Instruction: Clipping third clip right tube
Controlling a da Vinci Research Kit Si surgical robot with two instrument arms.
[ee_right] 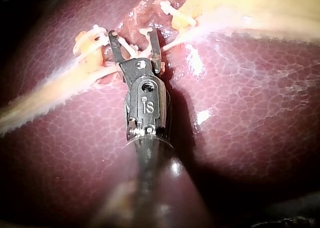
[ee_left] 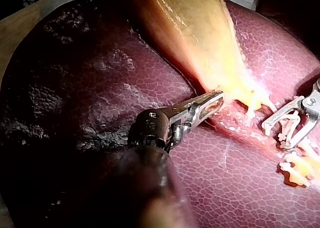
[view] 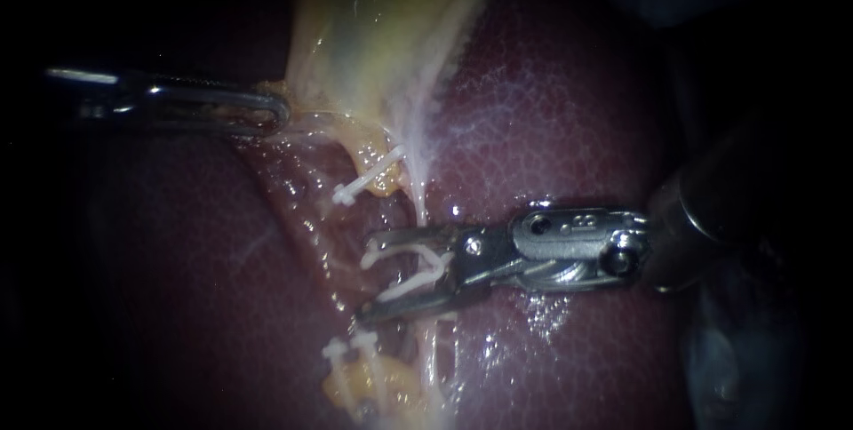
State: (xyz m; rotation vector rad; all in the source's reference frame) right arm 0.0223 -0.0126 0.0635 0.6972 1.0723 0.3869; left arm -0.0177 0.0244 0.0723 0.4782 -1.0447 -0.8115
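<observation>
**Observer:** Where is the tube from your console?

**Operator:** The thin, pale, stringy right tube (view: 416, 203) runs down from the neck of the pale yellow gallbladder (view: 382, 30), across the dark red mottled liver (view: 569, 110). It passes through the tool on my right instrument (view: 367, 277). The jaws there stand wide apart and carry the small white plastic clip (view: 413, 283), its legs unclosed. As far as I can judge, one leg lies on each side of the tube.

**Observer:** Any other clips nearby?

**Operator:** Three: an upper clip (view: 366, 178) by the gallbladder's neck and two lower clips (view: 348, 350) on yellowish tissue past the tool. I cannot tell exactly which strand each one bites.

**Observer:** And your left?

**Operator:** My left instrument (view: 283, 110) has its slim metal jaws closed on the gallbladder's edge. I judge that this hold is what stretches the tube.

**Observer:** How would you close?

**Operator:** I'd want both clip tips showing past the tube's far side, with the clip square across it and clear of its neighbours and the liver beneath. Then I'd squeeze slowly with no twisting — a tilted clip might catch only part of the tube, or tear it. The left hold should not slacken meanwhile.
</observation>
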